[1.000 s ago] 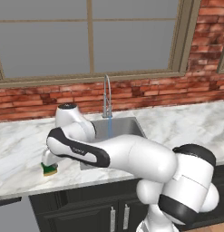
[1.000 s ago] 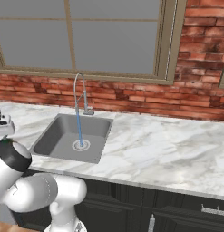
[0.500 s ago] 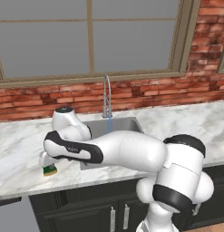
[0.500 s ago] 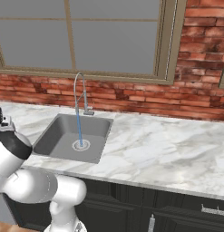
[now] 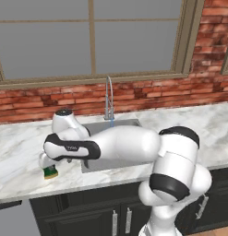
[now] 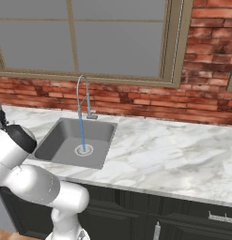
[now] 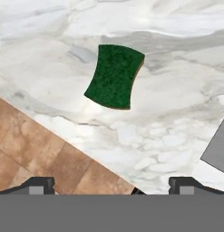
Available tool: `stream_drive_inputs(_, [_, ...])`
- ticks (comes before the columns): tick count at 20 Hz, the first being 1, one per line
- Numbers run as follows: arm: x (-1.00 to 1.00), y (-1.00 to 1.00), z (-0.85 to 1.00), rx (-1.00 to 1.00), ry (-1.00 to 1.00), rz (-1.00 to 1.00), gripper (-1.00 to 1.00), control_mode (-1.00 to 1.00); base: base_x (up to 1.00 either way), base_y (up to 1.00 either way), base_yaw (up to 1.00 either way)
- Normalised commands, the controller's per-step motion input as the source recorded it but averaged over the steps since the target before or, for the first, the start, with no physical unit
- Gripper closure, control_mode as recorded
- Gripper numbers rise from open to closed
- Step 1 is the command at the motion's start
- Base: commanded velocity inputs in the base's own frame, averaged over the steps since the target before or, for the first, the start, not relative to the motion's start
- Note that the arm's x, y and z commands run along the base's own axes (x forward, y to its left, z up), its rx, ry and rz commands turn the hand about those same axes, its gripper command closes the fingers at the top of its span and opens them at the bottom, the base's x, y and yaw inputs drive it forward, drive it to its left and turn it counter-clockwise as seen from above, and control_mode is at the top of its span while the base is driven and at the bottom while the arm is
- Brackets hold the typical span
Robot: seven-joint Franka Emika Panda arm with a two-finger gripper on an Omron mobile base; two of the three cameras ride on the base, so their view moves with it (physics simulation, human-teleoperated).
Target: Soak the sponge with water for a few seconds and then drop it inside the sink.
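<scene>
- Counter (image 6: pixel 159 159): white marble run under a brick wall and window; it carries the sink and the sponge, so everything the task needs sits on one level within the arm's swing.
- Sink (image 6: pixel 56 143): grey square basin set into the marble, round drain in its middle. Empty of the sponge; judged as both the soaking spot and the final drop point.
- Arm: rises from the base, folds hard across to the robot's left, forearm passing in front of the basin in the left base view (image 5: pixel 124 145). Wrist turned downward over the counter's front strip, left of the sink. Reads as a top-down approach pose.
- Tap (image 6: pixel 82 93): slim silver gooseneck at the basin's back edge, spout arched over the drain.
- Water (image 6: pixel 82 133): thin pale-blue stream falling straight onto the drain; tap already running, so soaking should need only holding the sponge under it.
- Sponge (image 7: pixel 115 75): lies flat on the marble, green face up, orange layer showing as a thin edge. Left of the sink, near the counter's front edge; in the left base view (image 5: pixel 51 173) it peeks out just below the hand. Untouched, nothing gripping it.
- Gripper (image 7: pixel 112 185): jaws spread wide, nothing between them; the two dark tips stand far apart at the bottom of the hand view. Sponge sits ahead of the tips, clear of both, slightly skewed to the jaw line.
- Judgement: pick not yet made; descent, perhaps a small wrist turn, comes next.
</scene>
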Motion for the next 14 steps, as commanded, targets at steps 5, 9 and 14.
stream_drive_inputs(5, [0.12,0.23,-0.08,0.00,0.00,-0.07,-1.00,-1.00,0.00,0.00,0.00])
stream_drive_inputs(9, [0.14,0.30,-0.02,-0.02,0.00,-0.10,-1.00,-1.00,0.00,0.00,0.00])
stream_drive_inputs(14, [0.27,0.28,-0.04,-0.02,0.00,-0.10,-1.00,-1.00,0.00,0.00,0.00])
